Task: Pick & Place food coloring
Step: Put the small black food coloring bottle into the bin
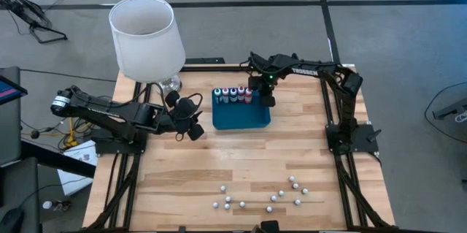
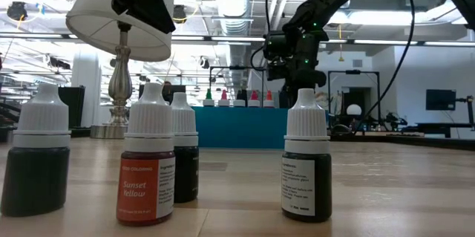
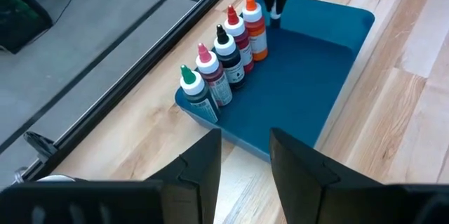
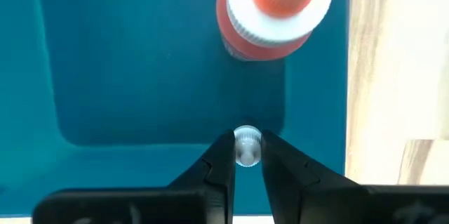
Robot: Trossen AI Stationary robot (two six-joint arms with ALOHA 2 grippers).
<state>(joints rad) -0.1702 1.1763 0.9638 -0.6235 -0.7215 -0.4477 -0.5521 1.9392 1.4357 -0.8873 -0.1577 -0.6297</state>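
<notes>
Five dropper bottles (image 3: 224, 52) with green, pink, black, red and orange tips stand in a row along the far wall of the dark teal tray (image 1: 241, 120). Several small white-capped bottles (image 1: 273, 195) stand on the table's near part; they loom large in the low view (image 2: 146, 163). My right gripper (image 4: 246, 155) hangs over the tray's far right corner beside the orange-tipped bottle (image 4: 277, 6), shut on one small white-capped bottle. My left gripper (image 3: 245, 175) is open, just left of the tray (image 3: 309, 83), and holds nothing. My right gripper pinches a small bottle by its white cap (image 4: 246, 140) between the two fingertips, coming from above and pointing down. The bottle's body hangs below the cap, hidden by it, over the tray floor. Whether its base touches the tray I cannot tell.
A table lamp with a white shade (image 1: 146, 36) stands at the far left corner, close behind my left arm. The tray's near half (image 1: 244, 122) is bare. Bare wood lies between the tray and the small bottles in front.
</notes>
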